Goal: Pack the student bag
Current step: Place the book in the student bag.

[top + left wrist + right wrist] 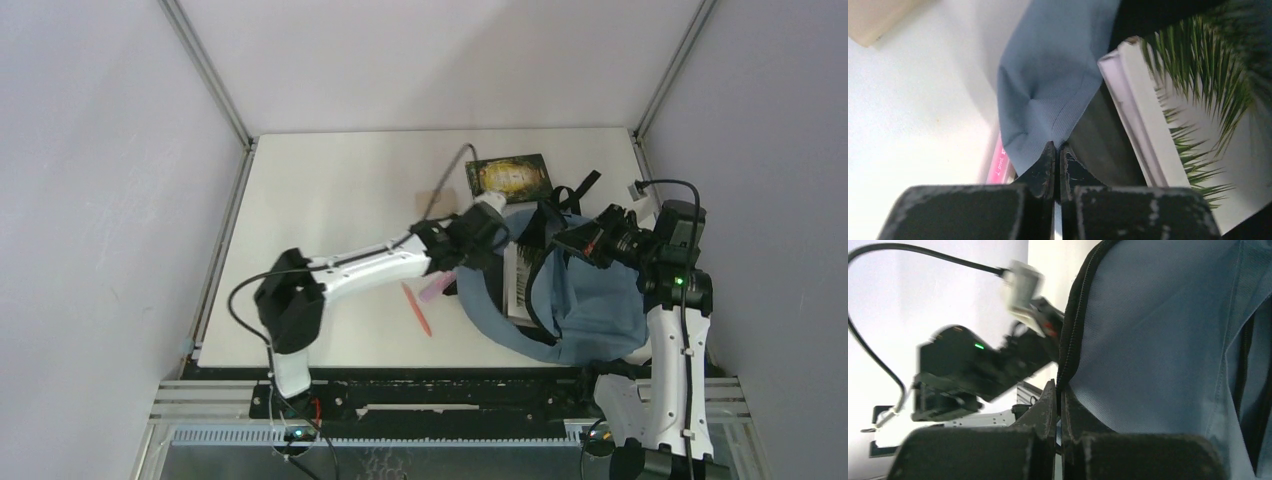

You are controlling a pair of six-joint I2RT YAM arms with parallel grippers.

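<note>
The dusty-blue student bag (590,300) lies at the right of the table with its mouth held open. My left gripper (487,240) is shut on the bag's blue fabric edge (1048,90) at the left side of the opening. My right gripper (570,240) is shut on the bag's black zipper edge (1073,325) at the right side. A white book with a palm-leaf cover (1193,125) sits inside the opening and also shows in the top view (520,280). A pink pen (437,288) lies just left of the bag and shows in the left wrist view (998,165).
A red-orange pen (417,309) lies on the table left of the bag. A dark green book with a gold cover design (510,177) lies behind the bag. A tan flat object (440,200) lies beside it. Black straps (580,190) trail toward the back.
</note>
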